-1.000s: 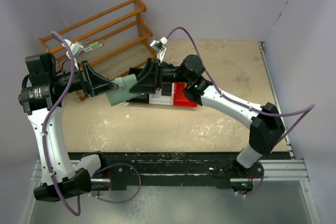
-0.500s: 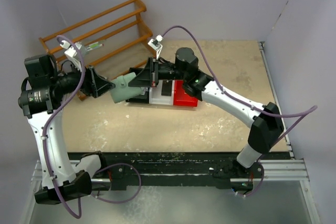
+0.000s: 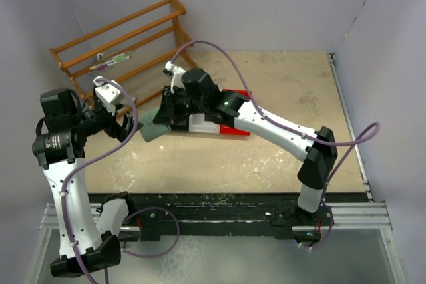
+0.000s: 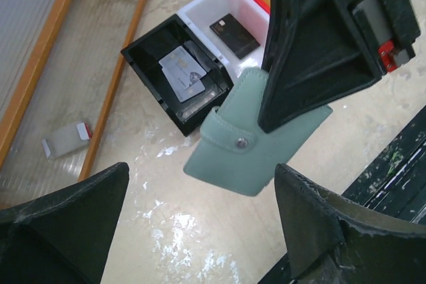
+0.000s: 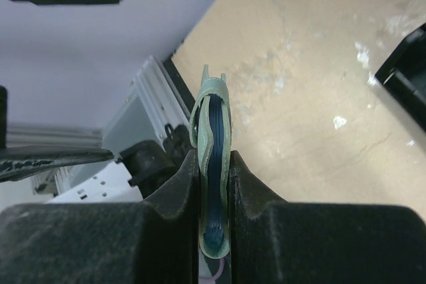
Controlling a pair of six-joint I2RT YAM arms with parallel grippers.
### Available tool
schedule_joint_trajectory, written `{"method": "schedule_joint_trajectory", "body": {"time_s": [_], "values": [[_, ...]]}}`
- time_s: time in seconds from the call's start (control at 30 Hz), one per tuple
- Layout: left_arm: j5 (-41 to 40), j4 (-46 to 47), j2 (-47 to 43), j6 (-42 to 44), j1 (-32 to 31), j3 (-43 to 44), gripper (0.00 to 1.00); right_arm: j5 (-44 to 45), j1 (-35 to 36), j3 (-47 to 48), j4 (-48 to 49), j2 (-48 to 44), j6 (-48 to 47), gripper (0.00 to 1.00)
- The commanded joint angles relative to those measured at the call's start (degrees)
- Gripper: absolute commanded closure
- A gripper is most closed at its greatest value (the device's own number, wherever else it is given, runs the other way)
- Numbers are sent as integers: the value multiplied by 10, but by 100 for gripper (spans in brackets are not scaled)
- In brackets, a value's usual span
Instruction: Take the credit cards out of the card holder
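Note:
The grey-green card holder [image 3: 147,132] hangs folded above the table, pinched edge-on by my right gripper [image 5: 213,164], which is shut on it. Dark blue layers show between its covers [image 5: 214,121]. From the left wrist the card holder [image 4: 243,157] shows its snap flap under the right gripper's black finger [image 4: 299,91]. My left gripper [image 4: 200,181] is open just short of the holder's free corner, not touching it. Silvery credit cards [image 4: 183,71] lie in the black bin [image 4: 143,64]. A black card [image 4: 234,35] lies in the white bin [image 4: 200,10].
A red bin [image 3: 234,128] stands at the right end of the row of bins, beside the white bin [image 3: 200,124]. A wooden rack [image 3: 120,38] lies at the back left, with a small white and red object [image 4: 65,141] beneath it. Grey walls close both sides.
My left gripper opened, let go of the card holder and drew back to the left. My right gripper shut on the holder and swung left over the bins with it.

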Motion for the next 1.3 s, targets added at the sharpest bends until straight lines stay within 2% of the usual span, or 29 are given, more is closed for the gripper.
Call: {"method": "schedule_joint_trajectory", "body": {"time_s": [0.0,0.23,0.3,0.47,0.57,0.77,1.07,1.17,1.27], "values": [[14,-3,-9,96,-3,-40,6,25,14,44,-15,10,-6,100],[13,7,0,127,-12,-79,7,40,14,50,-38,18,20,100],[-6,18,12,112,-32,-89,8,45,15,55,-43,25,24,100],[-101,71,26,53,-132,-121,9,48,14,58,-45,37,37,100],[-108,87,25,40,-138,-127,11,47,15,56,-40,38,41,100],[-118,110,26,30,-139,-140,22,38,15,55,-37,41,38,100],[-131,147,12,3,-139,-154,49,26,18,55,-29,49,35,100],[-126,148,8,-4,-139,-153,51,20,22,58,-30,55,37,100],[-114,140,5,-6,-140,-153,48,18,27,60,-28,60,41,100]]}}
